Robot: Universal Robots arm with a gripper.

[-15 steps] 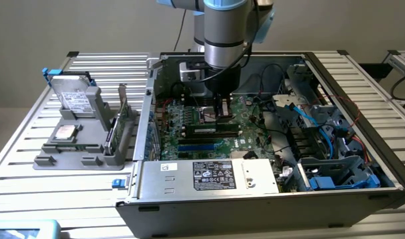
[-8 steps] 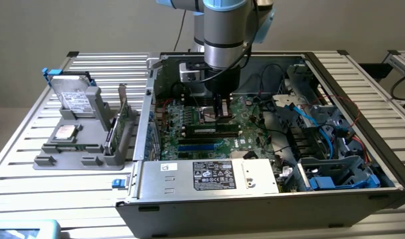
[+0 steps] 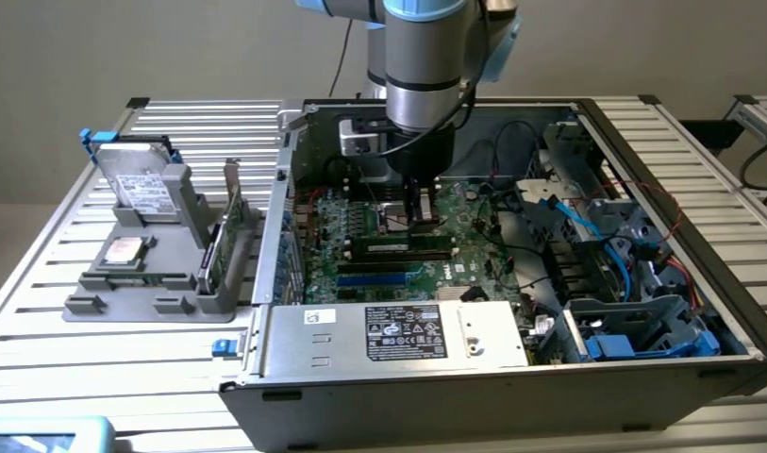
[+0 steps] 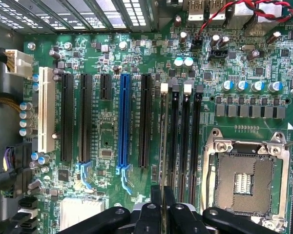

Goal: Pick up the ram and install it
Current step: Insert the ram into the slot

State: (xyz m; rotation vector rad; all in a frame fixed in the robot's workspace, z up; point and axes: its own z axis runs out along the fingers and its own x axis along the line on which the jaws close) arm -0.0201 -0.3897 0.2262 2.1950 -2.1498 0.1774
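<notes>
The ram [image 4: 163, 146] appears edge-on in the wrist view as a thin dark line running away from my fingers. It is lined up over the memory slot with the white latch [image 4: 164, 88], beside the other black memory slots [image 4: 185, 141]. My gripper [image 4: 162, 207] is shut on the ram at its near part. From the exterior view the gripper [image 3: 420, 219] reaches straight down into the open computer case [image 3: 282, 189]. The ram [image 3: 402, 247] is a long dark stick with a white label just under the fingers, low over the green motherboard [image 3: 358, 274].
An open CPU socket [image 4: 244, 170] lies beside the memory slots, a blue card slot [image 4: 124, 122] on their other side. Blue and black cables [image 3: 609, 245] crowd the case's right half. A power supply [image 3: 396, 335] sits at the front. Outside, a grey stand [image 3: 144, 283] holds a hard drive and a green expansion card [image 3: 225, 236].
</notes>
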